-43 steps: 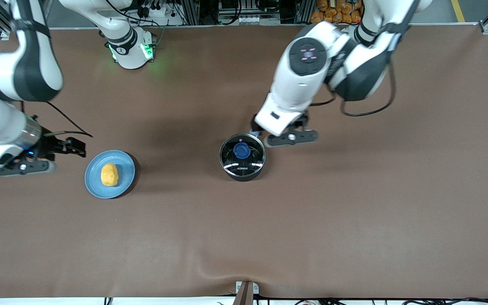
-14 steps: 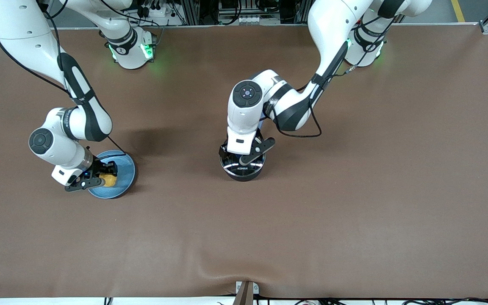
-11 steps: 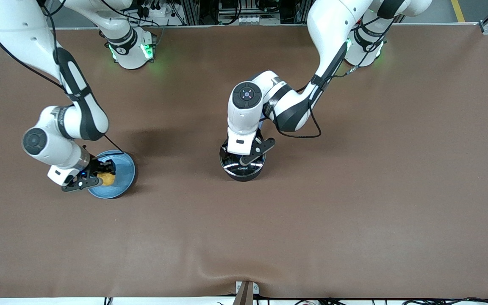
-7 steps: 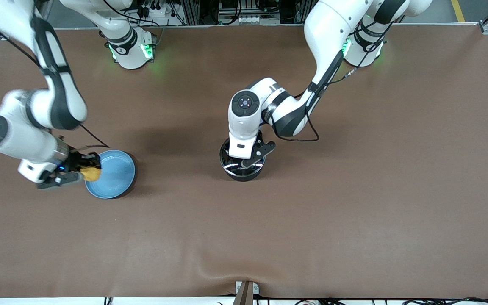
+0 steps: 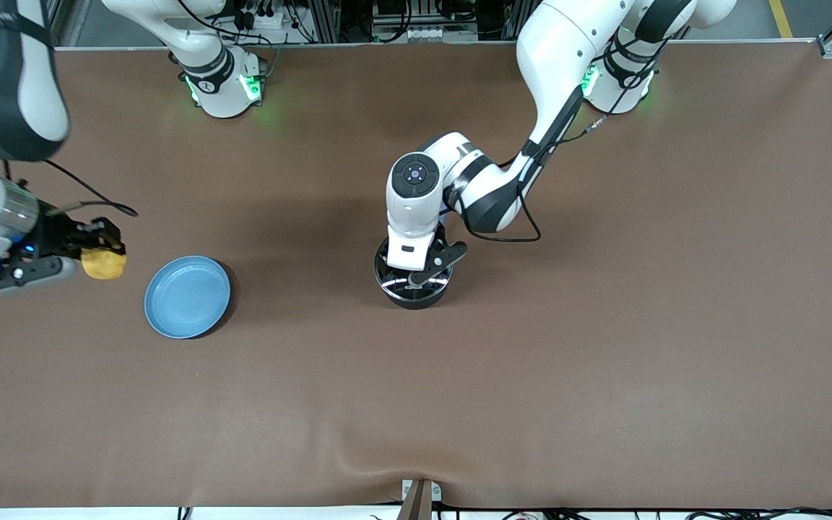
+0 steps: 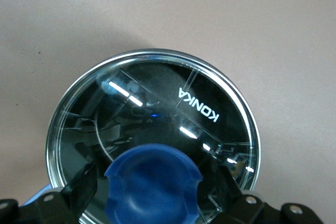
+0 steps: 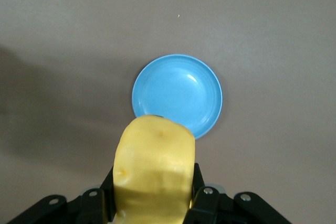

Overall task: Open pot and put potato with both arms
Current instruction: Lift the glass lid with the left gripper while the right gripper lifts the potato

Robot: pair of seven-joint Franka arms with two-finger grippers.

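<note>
The black pot (image 5: 414, 290) stands mid-table with its glass lid (image 6: 157, 103) on it. My left gripper (image 5: 417, 264) is low over the lid, open, with one finger on each side of the blue knob (image 6: 152, 182) and a small gap to each; the left wrist view shows the gripper (image 6: 155, 190) around it. The pot's handle is hidden under the left arm. My right gripper (image 5: 98, 253) is shut on the yellow-orange potato (image 5: 104, 264) and holds it in the air, over the table beside the plate toward the right arm's end. The potato (image 7: 155, 174) fills the right gripper (image 7: 153, 198).
The light-blue plate (image 5: 187, 297) lies bare toward the right arm's end of the table and also shows in the right wrist view (image 7: 177, 94). Brown table cover all around.
My right gripper closed on the potato on the plate, lifted it and carried it off the plate toward the right arm's end. My left gripper settled over the lid knob and stayed there.
</note>
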